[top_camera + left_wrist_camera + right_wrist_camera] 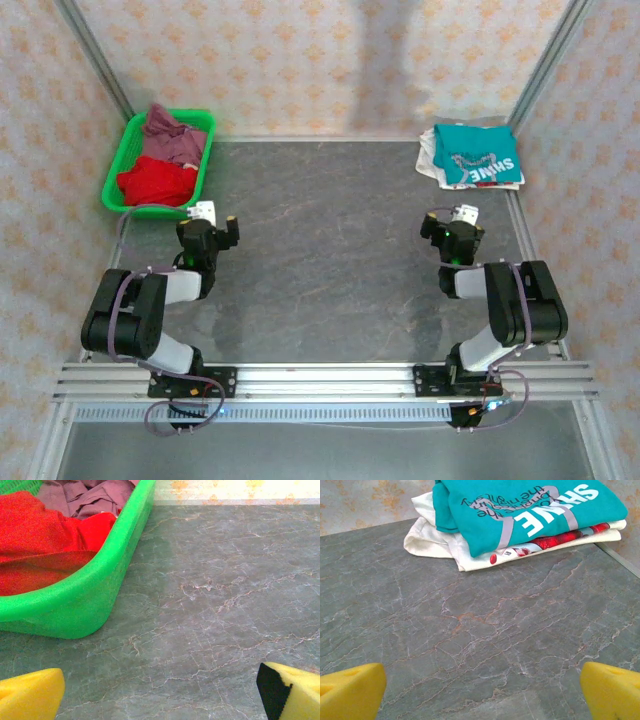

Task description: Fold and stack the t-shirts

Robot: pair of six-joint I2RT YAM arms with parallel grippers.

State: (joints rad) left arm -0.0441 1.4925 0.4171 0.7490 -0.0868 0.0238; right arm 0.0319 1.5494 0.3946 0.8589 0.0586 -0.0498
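A bright red t-shirt (155, 183) (35, 540) lies crumpled in the green basket, with a dusty mauve t-shirt (172, 138) (95, 495) bunched behind it. At the back right a folded teal "SHINE" t-shirt (480, 157) (530, 510) rests on a folded whitish t-shirt (432, 160) (440, 537). My left gripper (215, 218) (160, 692) hangs open just right of the basket's near corner, nothing between its yellow fingers (30, 695). Short of the folded stack, over bare table, my right gripper (452, 222) (482, 692) is open and holds nothing.
The green mesh basket (118, 168) (115, 575) stands at the back left corner. The grey marbled table (330, 250) stretches between both arms. Metal frame posts and patterned walls close in the sides and back. A rail (320, 378) runs along the near edge.
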